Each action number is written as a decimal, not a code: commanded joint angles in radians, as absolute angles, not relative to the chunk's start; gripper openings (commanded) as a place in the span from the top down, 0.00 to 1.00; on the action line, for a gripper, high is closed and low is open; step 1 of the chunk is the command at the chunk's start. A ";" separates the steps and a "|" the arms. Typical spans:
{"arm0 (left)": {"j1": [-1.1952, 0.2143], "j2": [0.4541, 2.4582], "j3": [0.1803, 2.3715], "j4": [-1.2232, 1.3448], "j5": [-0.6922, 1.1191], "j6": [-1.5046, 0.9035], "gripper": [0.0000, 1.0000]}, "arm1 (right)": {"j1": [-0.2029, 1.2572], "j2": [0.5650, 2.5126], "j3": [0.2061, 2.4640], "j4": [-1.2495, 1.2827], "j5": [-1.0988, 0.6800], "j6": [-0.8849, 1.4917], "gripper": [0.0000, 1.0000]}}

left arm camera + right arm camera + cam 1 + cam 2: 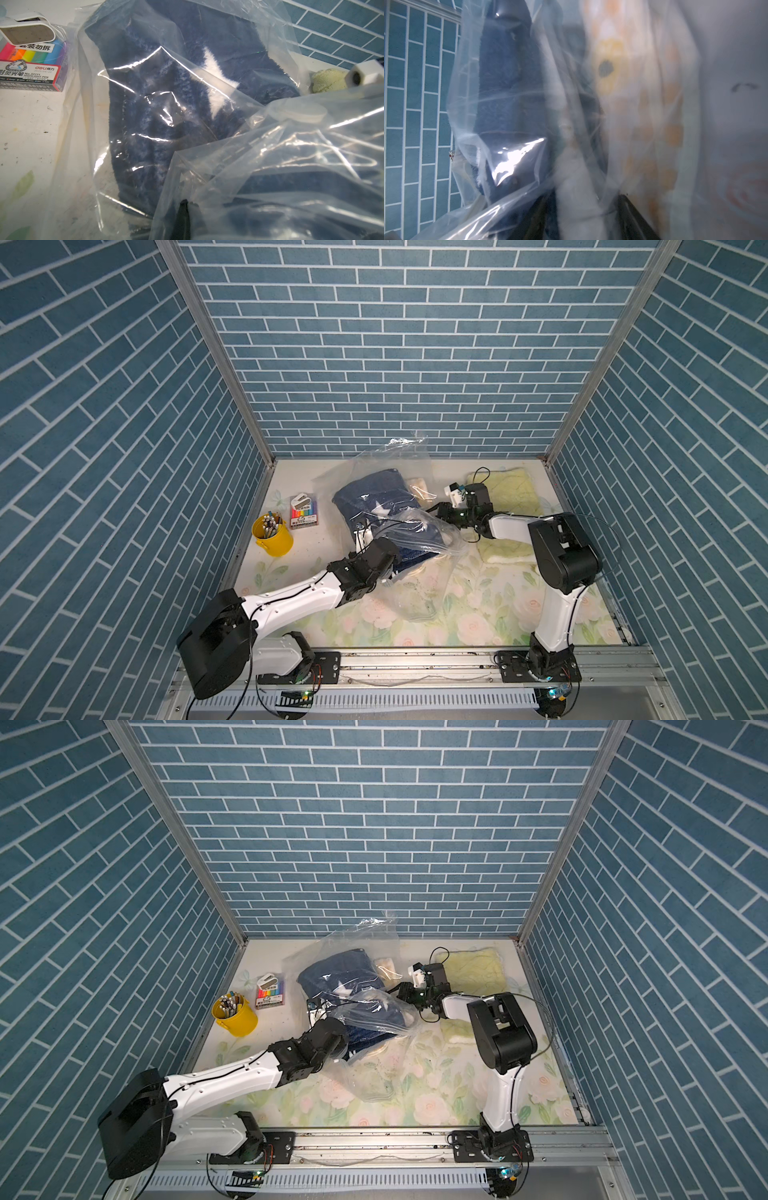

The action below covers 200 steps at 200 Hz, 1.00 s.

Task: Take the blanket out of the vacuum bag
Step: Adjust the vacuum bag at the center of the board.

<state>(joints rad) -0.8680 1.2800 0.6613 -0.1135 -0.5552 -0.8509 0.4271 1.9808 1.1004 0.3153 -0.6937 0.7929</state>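
As left claw (184, 207) pinches bag (270, 155), open table (498, 626)

We see two arms. The left arm (291, 605) and the right arm (559, 614) have smooth white shells and big round black joints (565, 551). Thin black cables (575, 610) run along them. Tiny dark screws (266, 608) dot the white shell. Each arm has a flat black plate (540, 670) at its foot. The left gripper (184, 216) and the right gripper (583, 214) have black fingers.
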 commanded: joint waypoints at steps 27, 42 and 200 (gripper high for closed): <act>-0.865 1.368 0.633 -0.101 -0.606 -0.876 1.00 | 0.512 2.139 1.257 0.488 -0.772 0.942 0.44; -0.864 1.403 0.627 -0.076 -0.657 -0.870 1.00 | 0.512 2.161 1.281 0.489 -0.758 0.957 0.46; -0.813 1.555 0.718 0.021 -0.669 -0.704 1.00 | 0.414 1.926 1.022 0.591 -0.575 0.998 1.00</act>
<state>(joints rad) -0.8333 1.4952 0.7025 0.0139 -0.6807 -0.7444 0.4473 2.0071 1.0744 0.5400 -0.6003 0.9733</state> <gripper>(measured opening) 0.051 0.042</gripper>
